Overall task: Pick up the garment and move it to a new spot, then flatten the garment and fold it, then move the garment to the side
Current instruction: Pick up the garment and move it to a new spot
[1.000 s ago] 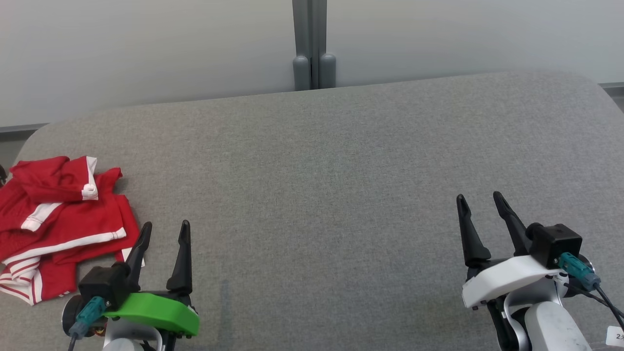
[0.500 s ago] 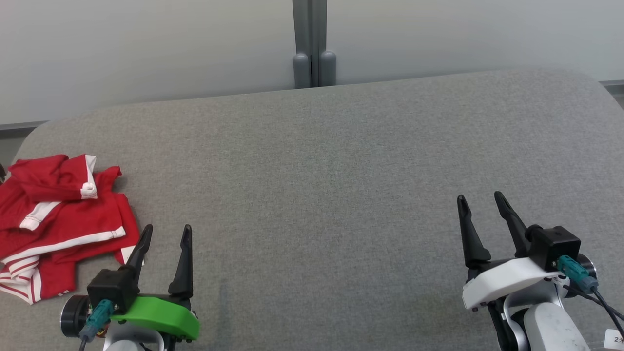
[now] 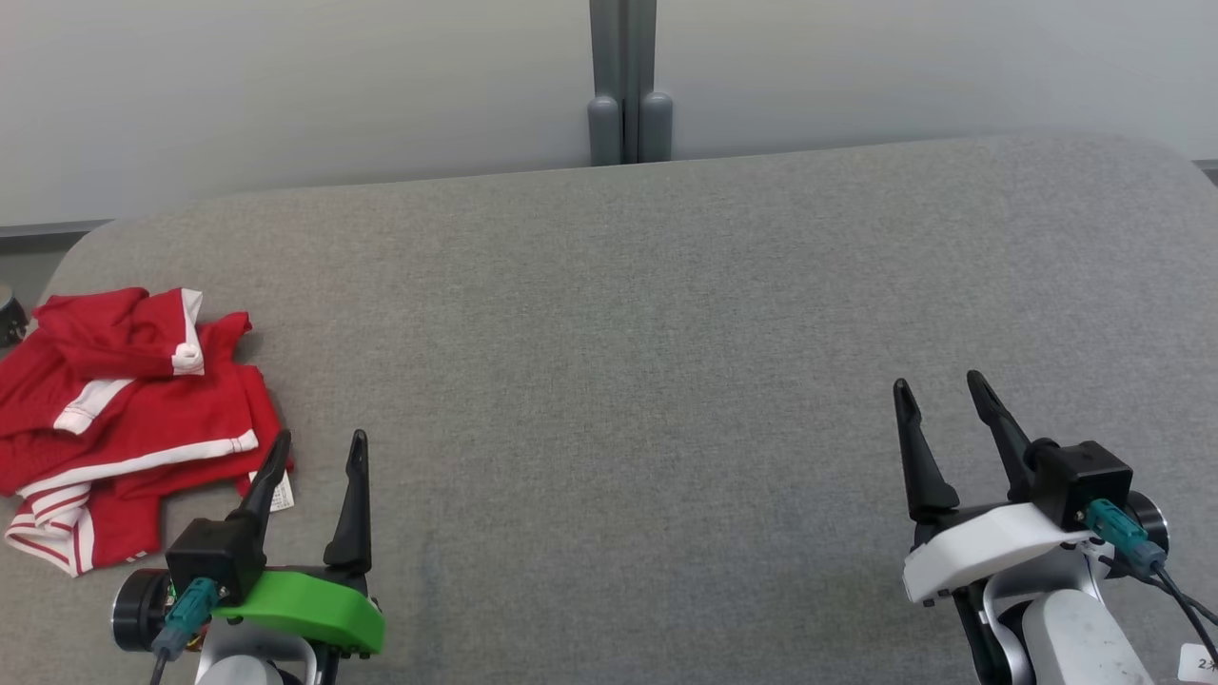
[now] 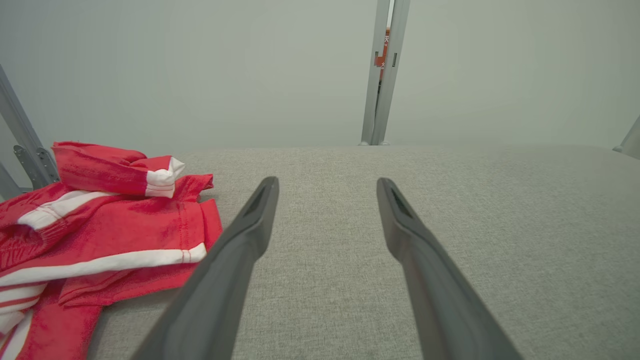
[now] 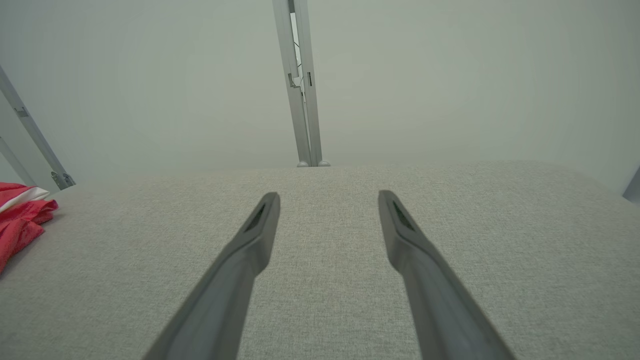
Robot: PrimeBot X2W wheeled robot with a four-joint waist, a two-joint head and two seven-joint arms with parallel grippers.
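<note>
Crumpled red, white-striped garment (image 3: pixel 143 419) lay on the grey fabric desk (image 3: pixel 666 333), just left of the left jaws and well apart from the right jaws. Both jaws stood apart, empty.

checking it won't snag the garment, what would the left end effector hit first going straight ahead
Likely just the bare grey surface; the left end effector points past the red garment, which lies to its left.
</note>
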